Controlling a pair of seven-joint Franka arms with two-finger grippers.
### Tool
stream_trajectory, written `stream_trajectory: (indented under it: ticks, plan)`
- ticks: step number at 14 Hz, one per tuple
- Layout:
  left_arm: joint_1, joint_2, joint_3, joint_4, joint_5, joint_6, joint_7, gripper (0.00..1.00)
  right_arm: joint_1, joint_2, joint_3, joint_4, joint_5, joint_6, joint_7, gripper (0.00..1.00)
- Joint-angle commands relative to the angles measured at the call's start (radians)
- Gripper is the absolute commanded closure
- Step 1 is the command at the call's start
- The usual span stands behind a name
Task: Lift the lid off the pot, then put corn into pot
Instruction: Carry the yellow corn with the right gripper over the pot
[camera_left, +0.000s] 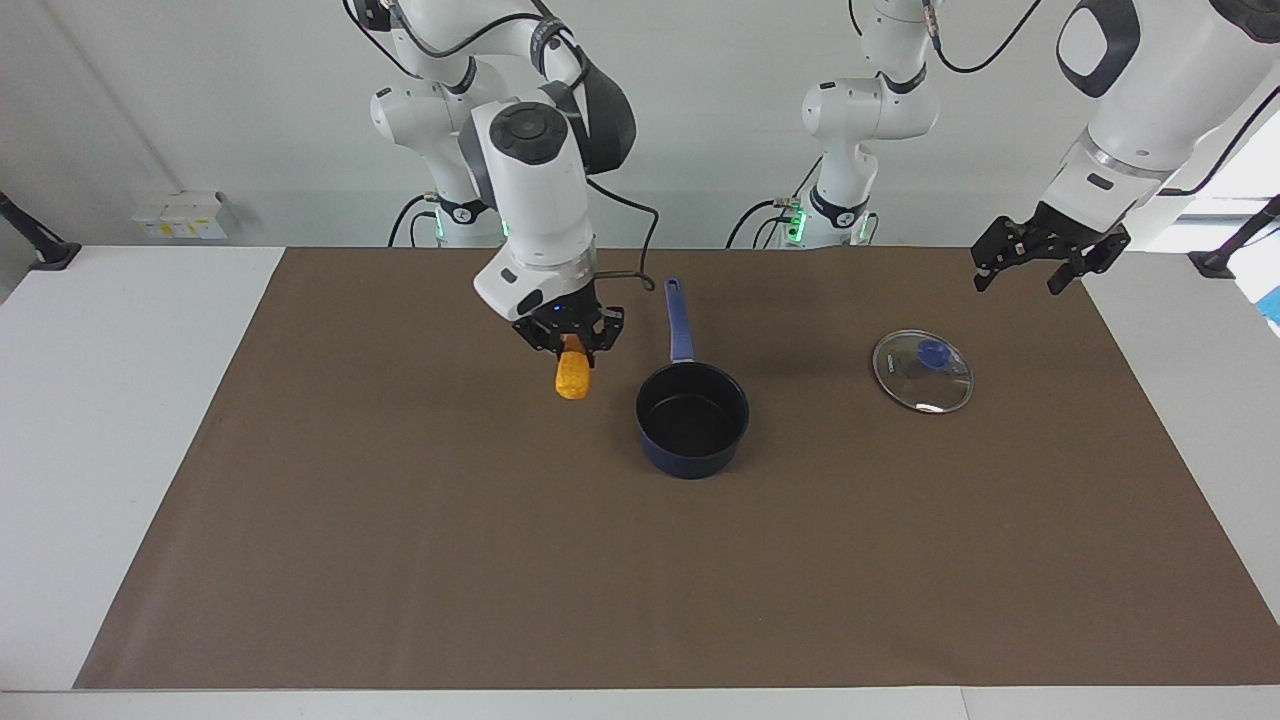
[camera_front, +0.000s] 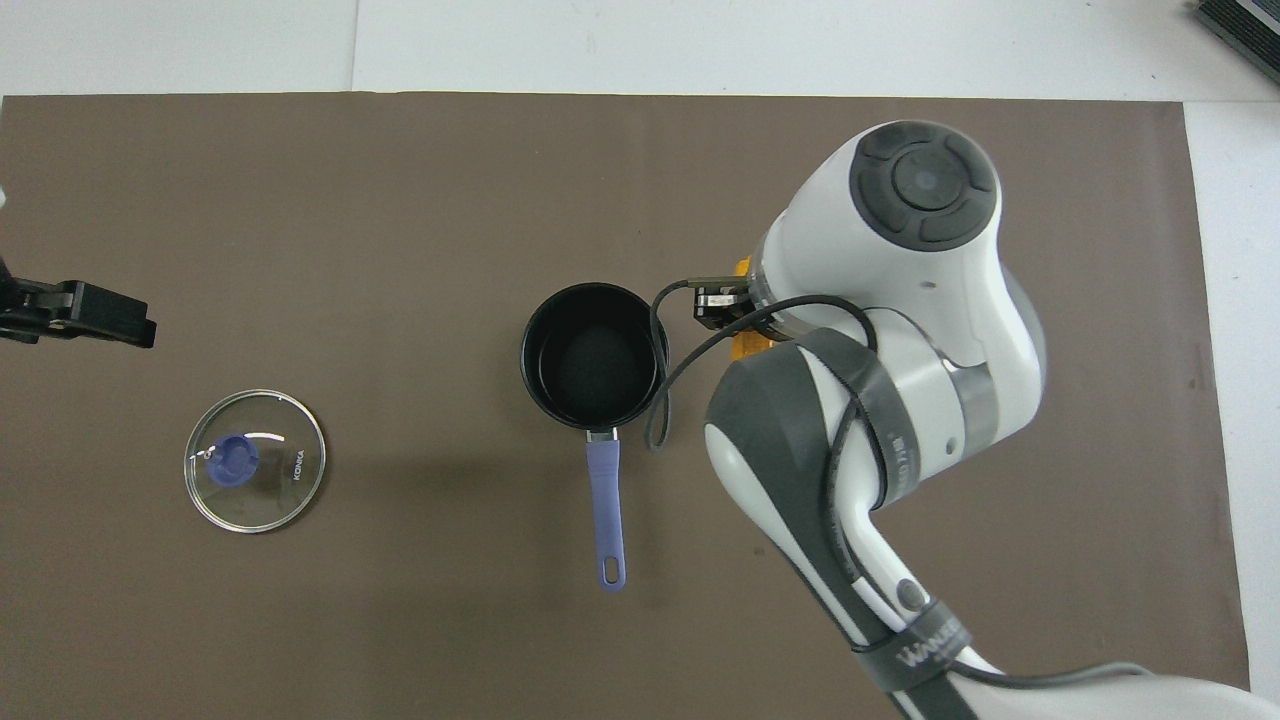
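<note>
The dark blue pot (camera_left: 692, 418) (camera_front: 594, 354) stands uncovered mid-table, its long handle (camera_left: 679, 320) pointing toward the robots. The glass lid (camera_left: 922, 371) (camera_front: 255, 460) with its blue knob lies flat on the mat toward the left arm's end. My right gripper (camera_left: 569, 346) is shut on the top of the yellow-orange corn (camera_left: 572, 376), which hangs upright in the air over the mat just beside the pot, toward the right arm's end. In the overhead view only a sliver of the corn (camera_front: 743, 342) shows under the arm. My left gripper (camera_left: 1045, 262) (camera_front: 100, 318) hangs open and raised above the mat's edge near the lid.
A brown mat (camera_left: 500, 560) covers most of the white table. Small white boxes (camera_left: 180, 215) sit at the table's edge toward the right arm's end.
</note>
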Motion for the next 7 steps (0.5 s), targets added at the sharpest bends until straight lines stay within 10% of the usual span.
stream_trajectory:
  ticks: [1, 7]
  plan:
    - [0.001, 0.004, -0.001, 0.014, 0.013, -0.014, 0.009, 0.0, 0.061, 0.08, 0.001, 0.061, 0.017, 0.057, 0.089, 1.0]
    - [0.001, 0.008, 0.0, 0.022, 0.019, -0.019, 0.012, 0.0, 0.103, 0.214, 0.044, 0.155, 0.017, 0.142, 0.163, 1.0]
